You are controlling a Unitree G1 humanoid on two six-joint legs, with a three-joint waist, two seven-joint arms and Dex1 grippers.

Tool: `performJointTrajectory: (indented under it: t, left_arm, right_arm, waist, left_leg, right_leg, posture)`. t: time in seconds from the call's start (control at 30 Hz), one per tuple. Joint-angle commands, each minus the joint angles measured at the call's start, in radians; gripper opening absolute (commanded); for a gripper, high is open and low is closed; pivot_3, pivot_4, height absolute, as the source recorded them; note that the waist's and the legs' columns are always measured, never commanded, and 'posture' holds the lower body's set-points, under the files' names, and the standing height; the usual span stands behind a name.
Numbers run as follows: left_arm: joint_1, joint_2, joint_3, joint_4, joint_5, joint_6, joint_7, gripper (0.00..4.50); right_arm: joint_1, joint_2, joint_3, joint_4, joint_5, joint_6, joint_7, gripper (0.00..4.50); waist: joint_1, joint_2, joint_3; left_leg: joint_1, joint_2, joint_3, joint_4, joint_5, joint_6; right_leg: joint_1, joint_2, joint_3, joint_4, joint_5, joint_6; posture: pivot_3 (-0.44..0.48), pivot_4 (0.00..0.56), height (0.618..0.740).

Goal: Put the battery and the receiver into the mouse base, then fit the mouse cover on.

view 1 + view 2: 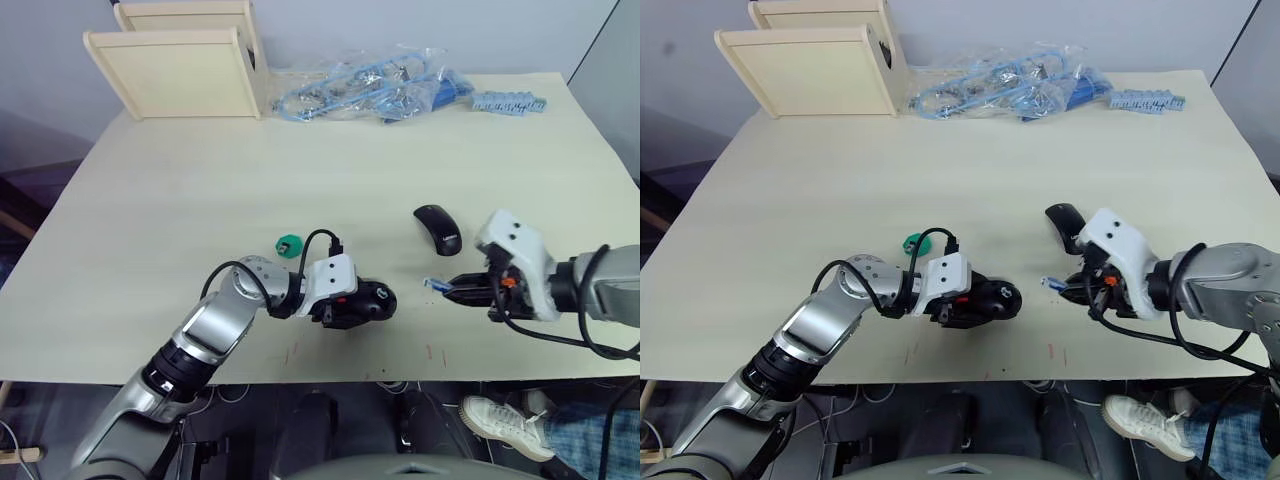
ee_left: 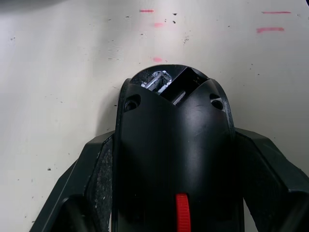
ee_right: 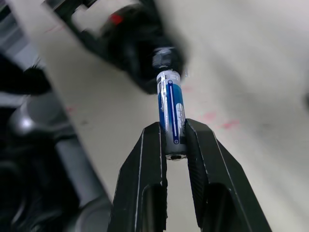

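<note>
The left tool (image 1: 365, 303) is closed around the base (image 2: 174, 145), pinning it on the worktop (image 1: 300, 160). The right tool (image 3: 175, 137) pinches the battery (image 3: 170, 108) near its rear end, tip pointing at the base just ahead. The battery is light, stiff and slick, so it could pivot in this end grip. The cover (image 1: 438, 229) lies behind the right tool. I cannot make out the receiver.

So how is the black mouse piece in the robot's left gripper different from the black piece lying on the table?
The mouse base is clamped in the left gripper, while the mouse cover lies free on the table. The mouse base shows an open compartment with metal contacts and a red part; the mouse cover is a smooth closed shell. The base is nearer the table's front edge, the cover farther back. Both are black and of similar size.
</note>
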Motion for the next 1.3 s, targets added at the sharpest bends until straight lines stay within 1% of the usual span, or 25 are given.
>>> performJointTrajectory:
  t: [0.03,0.1,0.2,0.33,0.43,0.67,0.9,1.0,1.3]
  left_arm:
    - [0.017,0.011,-0.024,-0.011,0.002,0.011,-0.019,2.94]
    - [0.016,0.011,-0.024,-0.011,0.002,0.012,-0.021,2.94]
    - [0.017,0.011,-0.026,-0.013,0.001,0.015,-0.022,2.94]
    - [0.016,0.009,-0.029,-0.017,0.002,0.023,-0.021,2.94]
    - [0.021,0.011,-0.031,-0.029,0.002,0.034,-0.020,2.94]
    - [0.018,0.011,-0.034,-0.034,0.005,0.046,-0.020,2.94]
    - [0.016,0.011,-0.034,-0.038,0.006,0.054,-0.019,2.94]
    - [0.016,0.011,-0.033,-0.040,0.005,0.057,-0.019,2.94]
    - [0.017,0.010,-0.033,-0.042,0.005,0.060,-0.018,2.94]
  right_arm:
    - [-0.044,0.004,0.027,0.051,0.140,0.006,-0.125,0.07]
    - [-0.067,0.014,0.078,0.088,0.184,0.006,-0.202,0.07]
    - [-0.096,0.067,0.156,0.161,0.239,0.006,-0.324,0.07]
    - [-0.119,0.111,0.220,0.246,0.322,-0.013,-0.483,0.07]
    - [-0.126,0.110,0.271,0.291,0.404,-0.063,-0.592,0.07]
    - [-0.163,0.104,0.399,0.354,0.589,-0.197,-0.785,0.07]
    - [-0.204,0.074,0.512,0.366,0.729,-0.313,-0.911,0.07]
    - [-0.207,0.079,0.548,0.373,0.741,-0.345,-0.942,0.07]
    - [-0.209,0.121,0.604,0.409,0.741,-0.388,-0.984,0.07]
  waist:
    - [0.000,0.000,0.000]
    - [-0.001,0.000,0.000]
    - [-0.002,0.000,0.000]
    - [-0.002,0.000,0.000]
    - [-0.002,0.000,0.000]
    - [-0.005,0.000,0.000]
    - [-0.005,0.000,0.000]
    - [-0.004,0.000,0.000]
    - [-0.005,0.000,0.000]
  left_leg:
    - [0.000,0.000,0.000,0.000,0.000,0.000]
    - [0.000,0.000,0.000,0.000,0.000,0.000]
    - [0.000,0.000,0.000,0.000,0.000,0.000]
    - [-0.001,0.000,0.000,0.000,0.000,0.000]
    - [-0.003,0.000,0.000,0.000,0.000,0.000]
    - [-0.005,0.000,0.000,0.000,0.000,0.000]
    - [-0.008,0.000,-0.001,0.001,0.000,0.000]
    - [-0.011,0.000,-0.001,0.001,0.000,0.000]
    - [-0.011,0.000,-0.001,0.001,0.000,0.000]
  right_leg:
    - [0.000,0.000,0.000,0.000,0.000,0.000]
    - [0.000,0.000,0.000,0.001,0.000,0.000]
    - [0.000,0.000,0.000,0.001,0.000,0.000]
    - [-0.001,0.000,0.000,0.001,0.000,0.000]
    - [-0.003,0.000,0.000,0.001,0.000,0.000]
    - [-0.006,0.000,0.000,0.002,0.000,0.000]
    - [-0.008,0.000,-0.001,0.002,0.000,0.000]
    - [-0.011,0.000,0.000,0.002,0.000,0.000]
    - [-0.011,0.000,0.000,0.002,0.000,0.000]
  posture:
    - [0.000,0.150,0.740]
    - [0.000,0.150,0.740]
    - [0.000,0.150,0.740]
    - [0.000,0.150,0.740]
    - [0.000,0.150,0.740]
    - [0.000,0.150,0.740]
    - [0.000,0.150,0.740]
    - [0.000,0.150,0.740]
    - [0.000,0.150,0.740]
